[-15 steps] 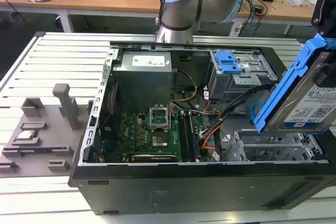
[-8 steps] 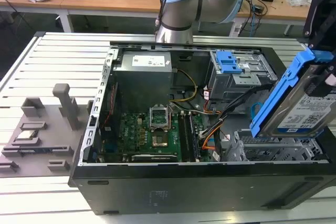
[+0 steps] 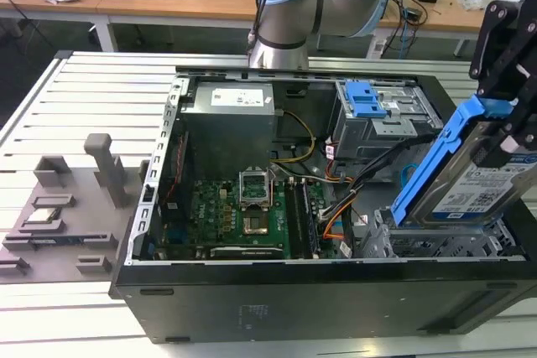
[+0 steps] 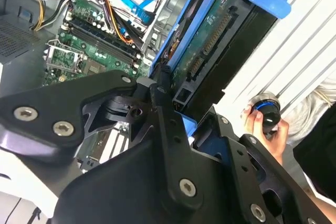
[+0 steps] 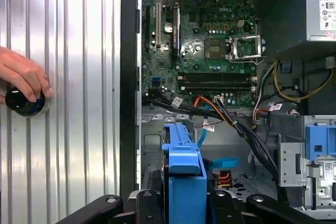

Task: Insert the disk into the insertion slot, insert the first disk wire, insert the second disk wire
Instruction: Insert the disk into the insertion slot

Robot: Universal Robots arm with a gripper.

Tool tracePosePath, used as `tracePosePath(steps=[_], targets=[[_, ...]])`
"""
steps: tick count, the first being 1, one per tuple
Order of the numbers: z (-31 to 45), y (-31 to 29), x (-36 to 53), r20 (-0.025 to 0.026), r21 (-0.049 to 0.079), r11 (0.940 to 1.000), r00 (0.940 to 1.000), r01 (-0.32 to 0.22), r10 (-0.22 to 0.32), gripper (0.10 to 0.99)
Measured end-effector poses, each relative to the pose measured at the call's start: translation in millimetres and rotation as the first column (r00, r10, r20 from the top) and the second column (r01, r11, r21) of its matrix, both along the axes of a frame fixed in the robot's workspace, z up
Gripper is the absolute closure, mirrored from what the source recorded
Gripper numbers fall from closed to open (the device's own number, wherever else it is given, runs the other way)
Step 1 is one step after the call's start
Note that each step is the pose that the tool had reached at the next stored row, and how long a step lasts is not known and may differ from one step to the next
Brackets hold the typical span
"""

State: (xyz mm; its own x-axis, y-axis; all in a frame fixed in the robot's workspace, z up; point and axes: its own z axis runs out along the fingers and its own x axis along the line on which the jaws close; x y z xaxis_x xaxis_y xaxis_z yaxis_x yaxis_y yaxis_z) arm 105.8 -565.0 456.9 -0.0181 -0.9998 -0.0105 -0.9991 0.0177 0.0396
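1. Exterior view: the gripper (image 3: 512, 127) is clamped on the upper end of the disk (image 3: 466, 186). The disk hangs steeply tilted over the insertion slot (image 3: 436, 245), at the exterior view's right of the open computer case (image 3: 252, 308). The disk's lower end is near the slot's mouth. It looks not yet seated, so all three steps seem to remain.
2. Second wrist view: here the disk's underside shows, with its green board and connector bare of any wire. A person's hand (image 4: 265, 129) rests on a round knob (image 4: 264, 109).
3. First wrist view: the disk appears edge-on. A loose blue cable (image 5: 224, 163) lies in the case beside it, and the hand rests on the slatted worktop (image 5: 79, 129).
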Motion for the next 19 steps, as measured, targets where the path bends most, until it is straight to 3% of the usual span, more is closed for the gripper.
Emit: tracePosePath(steps=[2, 5, 19], targets=[[-3.3, 1.0, 0.0, 0.0000, 0.000, 1.0000, 1.0000, 0.000, 0.000, 0.722], [-11.2, 8.5, 0.0, 0.0000, 0.000, 1.0000, 1.0000, 0.000, 0.000, 0.722], [-40.5, 9.2, 0.0, 0.0000, 0.000, 1.0000, 1.0000, 0.000, 0.000, 0.722]])
